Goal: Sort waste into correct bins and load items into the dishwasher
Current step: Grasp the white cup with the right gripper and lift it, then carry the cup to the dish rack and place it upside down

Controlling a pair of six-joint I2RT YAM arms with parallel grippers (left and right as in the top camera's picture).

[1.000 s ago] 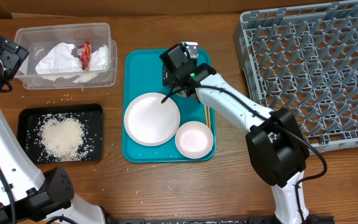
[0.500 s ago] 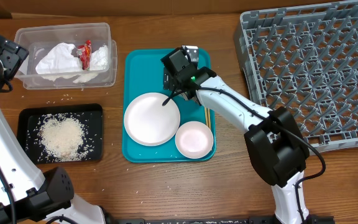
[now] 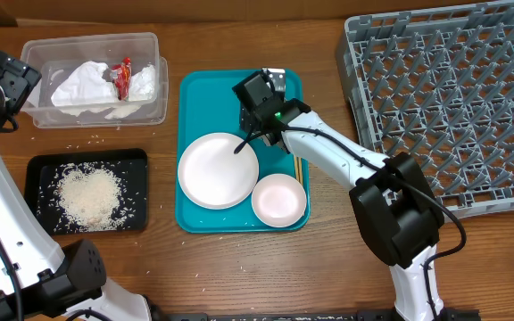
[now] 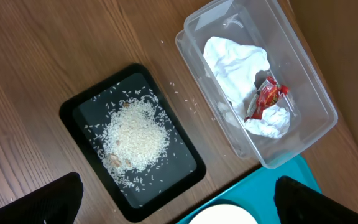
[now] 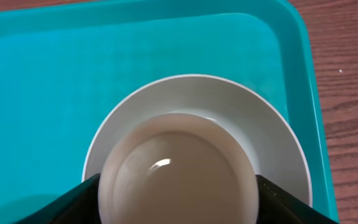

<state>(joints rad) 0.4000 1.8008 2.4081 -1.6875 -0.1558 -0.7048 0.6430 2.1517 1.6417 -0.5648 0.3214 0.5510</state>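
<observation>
My right gripper point(image 5: 176, 205) is closing around the pale brown cup, over the small bowl at the back right of the teal tray point(image 5: 42, 74). From overhead the gripper point(image 3: 255, 111) hides the bowl. The large plate point(image 3: 219, 170), the pinkish-white plate point(image 3: 279, 199) and the chopsticks point(image 3: 298, 166) lie on the tray. The clear tub point(image 3: 150, 40) holds the napkin point(image 3: 83, 85) and the red sauce packet point(image 3: 123, 78). The black tray point(image 3: 38, 192) holds rice point(image 3: 87, 194). My left gripper point(image 4: 179, 208) is open and empty, high above them. The cup is visible between my right gripper's fingers.
The grey dish rack point(image 3: 453, 107) stands at the back right, with nothing in it. Loose rice grains point(image 3: 87, 141) lie on the wood between the tub and the black tray. The left arm point(image 3: 7, 80) is at the table's left edge.
My right gripper has shifted slightly towards the large plate, closing around the cup. The left arm has not moved.
</observation>
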